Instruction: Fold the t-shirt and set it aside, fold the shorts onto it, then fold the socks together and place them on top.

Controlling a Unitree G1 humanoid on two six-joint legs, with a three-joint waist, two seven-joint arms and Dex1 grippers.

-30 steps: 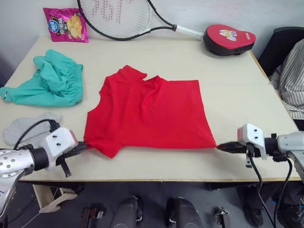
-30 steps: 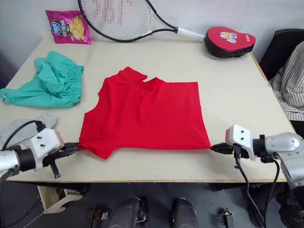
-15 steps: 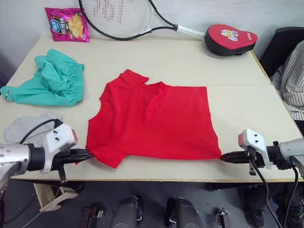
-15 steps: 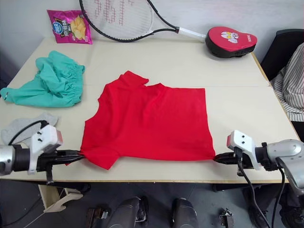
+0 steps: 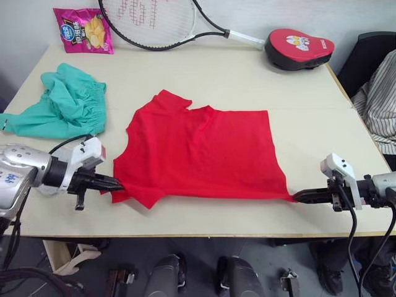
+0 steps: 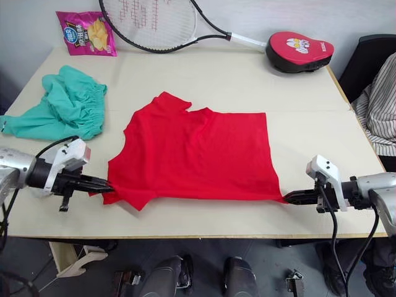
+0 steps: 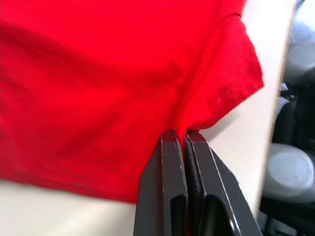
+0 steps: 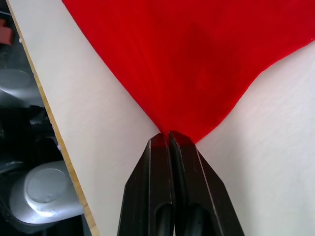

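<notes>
Lower left of frame: left gripper (image 5: 116,184) pinched tight on the t-shirt (image 5: 201,151) at its near left corner. Lower right: right gripper (image 5: 297,197) clamped on the near right corner. T-shirt lies mid-table, red, flat, near side edge pulled taut between both grips.

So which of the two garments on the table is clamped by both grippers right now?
The red t-shirt. The left gripper and right gripper each pinch a near corner of it, while the teal shorts lie bunched and untouched at the table's left.
</notes>
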